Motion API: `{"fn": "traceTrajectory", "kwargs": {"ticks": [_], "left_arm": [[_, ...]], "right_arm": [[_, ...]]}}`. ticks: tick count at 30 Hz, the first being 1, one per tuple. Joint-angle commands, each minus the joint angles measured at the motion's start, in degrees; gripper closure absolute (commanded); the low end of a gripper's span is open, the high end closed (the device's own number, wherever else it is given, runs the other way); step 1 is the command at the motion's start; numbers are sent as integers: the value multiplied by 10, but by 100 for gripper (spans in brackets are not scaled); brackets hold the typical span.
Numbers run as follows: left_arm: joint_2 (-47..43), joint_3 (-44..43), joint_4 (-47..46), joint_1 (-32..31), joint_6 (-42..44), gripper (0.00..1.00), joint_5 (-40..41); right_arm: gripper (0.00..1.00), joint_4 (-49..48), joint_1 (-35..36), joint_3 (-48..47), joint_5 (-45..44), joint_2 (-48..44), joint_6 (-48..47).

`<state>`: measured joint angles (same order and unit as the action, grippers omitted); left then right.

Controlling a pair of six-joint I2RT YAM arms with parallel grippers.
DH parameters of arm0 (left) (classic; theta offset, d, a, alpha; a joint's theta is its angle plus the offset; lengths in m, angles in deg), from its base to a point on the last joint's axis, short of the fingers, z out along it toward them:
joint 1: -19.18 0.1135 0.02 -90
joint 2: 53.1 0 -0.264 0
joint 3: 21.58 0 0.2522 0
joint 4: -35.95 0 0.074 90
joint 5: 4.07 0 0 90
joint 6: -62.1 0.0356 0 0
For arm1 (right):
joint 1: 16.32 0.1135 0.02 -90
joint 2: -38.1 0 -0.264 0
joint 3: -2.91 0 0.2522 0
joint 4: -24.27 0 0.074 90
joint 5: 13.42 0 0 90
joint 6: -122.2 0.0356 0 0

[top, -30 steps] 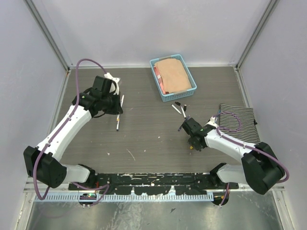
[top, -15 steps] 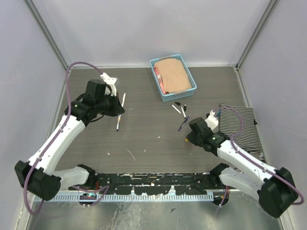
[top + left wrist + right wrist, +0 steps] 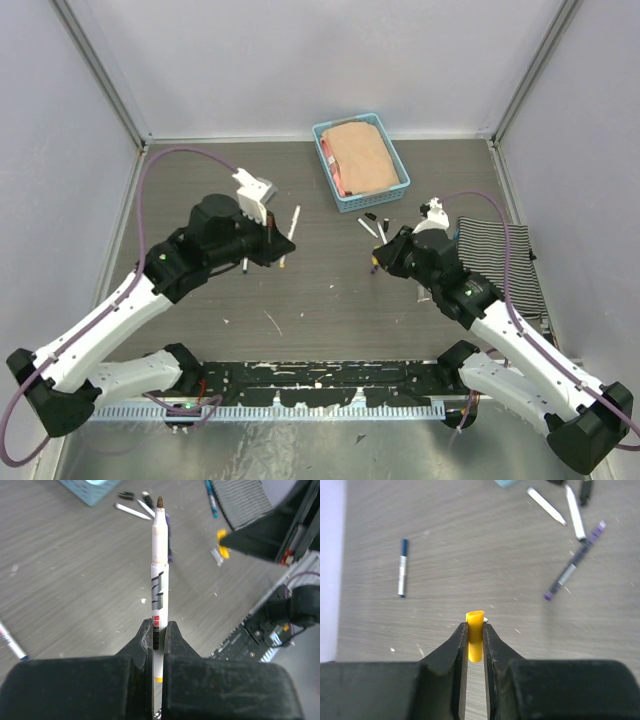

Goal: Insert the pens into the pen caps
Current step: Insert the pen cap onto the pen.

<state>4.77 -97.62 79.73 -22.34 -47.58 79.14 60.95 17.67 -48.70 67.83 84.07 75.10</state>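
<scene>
Both arms had swung toward mid-frame since a second earlier; left gripper clamped an uncapped white pen, centre; right gripper pinched a yellow cap; not yet joined; loose pens lay upper right.

A blue plastic mesh basket sits at the middle of the far edge of the grey wood-grain tabletop, with a tan folded cloth in it. Just before the basket lie several loose thin marker pens. A black-and-white striped cloth lies along the right edge. A single blue-tipped pen lies left of centre. The left end effector grips a white marker pen over the tabletop left of centre. To its right, the right end effector grips a yellow plastic cap.
</scene>
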Motion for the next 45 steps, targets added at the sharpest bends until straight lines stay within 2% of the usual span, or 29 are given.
{"fn": "traceTrajectory", "kwargs": {"ticks": [1,9,14,18,32,45], "left_arm": [[21,15,-70,-79,-21,100,30],[64,22,-187,-182,-34,100,41],[87,7,-200,-202,-35,100,40],[94,-1,-198,-205,-32,100,38],[98,-6,-197,-207,-35,100,40],[101,-7,-198,-209,-34,100,48]], "right_arm": [[94,-106,-2,-54,36,-20,-61],[96,-272,-2,-31,54,-31,-21],[97,-379,-2,-5,75,-37,18],[97,-423,-2,8,79,-45,37],[99,-424,-2,22,94,-90,53],[99,-409,-2,30,103,-89,55]]}}
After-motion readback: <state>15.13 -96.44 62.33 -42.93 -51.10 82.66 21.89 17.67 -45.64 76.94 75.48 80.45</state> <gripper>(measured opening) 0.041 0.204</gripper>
